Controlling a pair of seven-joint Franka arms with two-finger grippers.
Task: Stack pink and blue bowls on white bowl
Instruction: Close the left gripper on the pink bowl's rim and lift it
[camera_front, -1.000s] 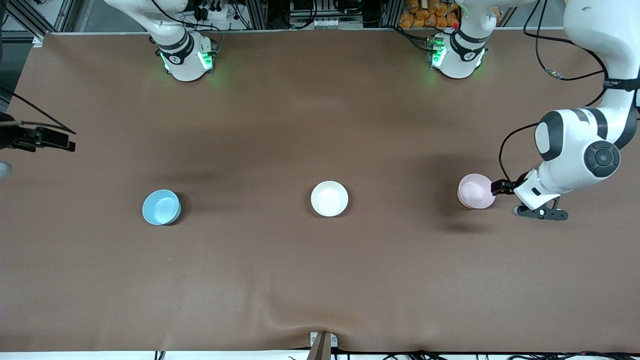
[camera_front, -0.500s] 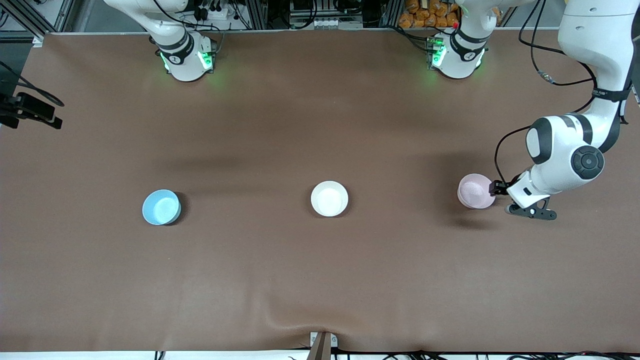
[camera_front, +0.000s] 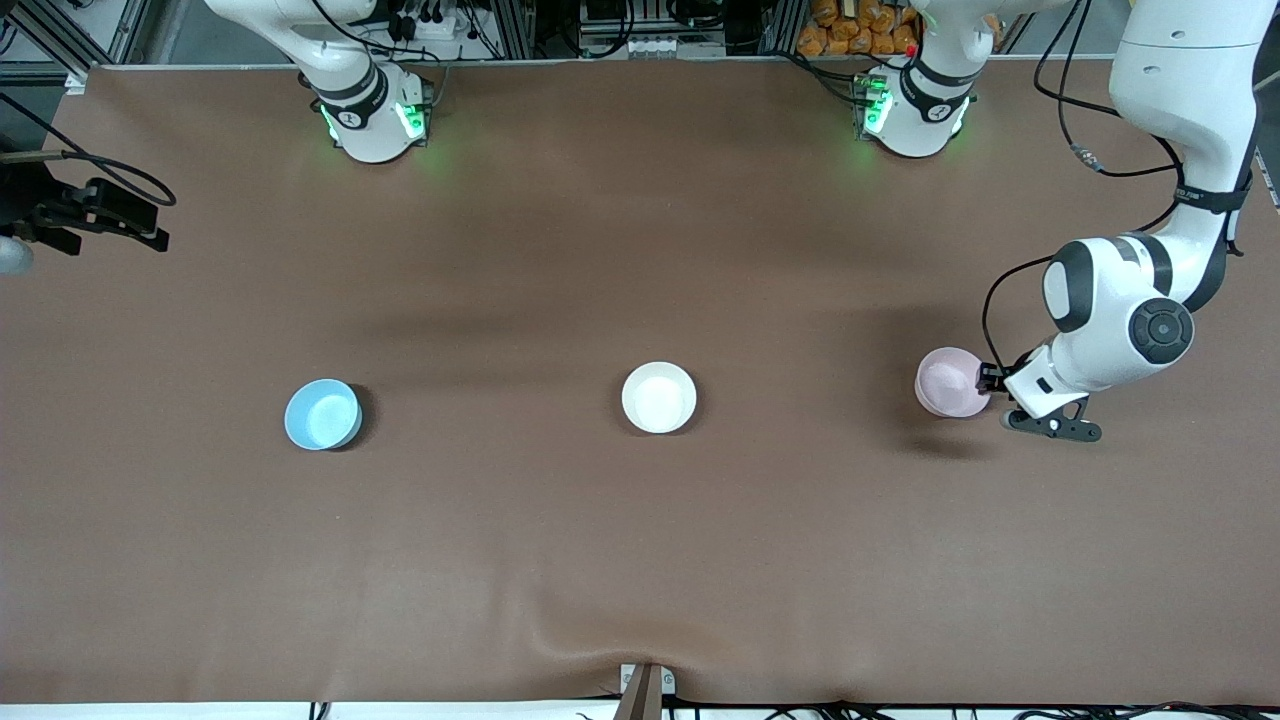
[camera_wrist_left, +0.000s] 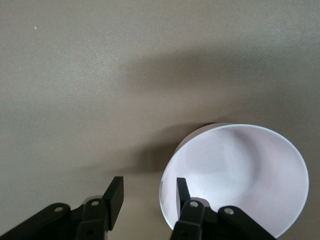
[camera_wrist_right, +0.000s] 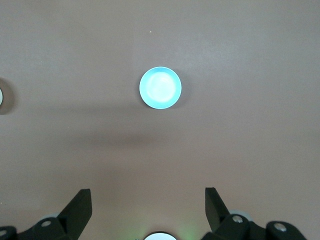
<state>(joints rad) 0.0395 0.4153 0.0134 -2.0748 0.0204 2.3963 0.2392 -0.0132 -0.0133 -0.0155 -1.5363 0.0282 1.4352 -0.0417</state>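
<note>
Front view: three round, smooth bowls sit in a row on the brown desk (camera_front: 640, 560). The pink bowl (camera_front: 950, 381) lies at the left arm's end, the left pincer (camera_front: 985, 378) at its rim. That arm is bent low over the desk. The white bowl (camera_front: 659, 397) is central; the blue bowl (camera_front: 322, 414) lies toward the right arm's end. The right pincer (camera_front: 75, 215) hangs high at the desk's edge.

Left wrist view: the left pincer (camera_wrist_left: 148, 192) is narrowly parted, one finger (camera_wrist_left: 182, 191) inside the pink bowl (camera_wrist_left: 240, 177), the other outside, straddling the rim.

Right wrist view: the right pincer (camera_wrist_right: 148, 202) is spread wide, well above the blue bowl (camera_wrist_right: 160, 87).
</note>
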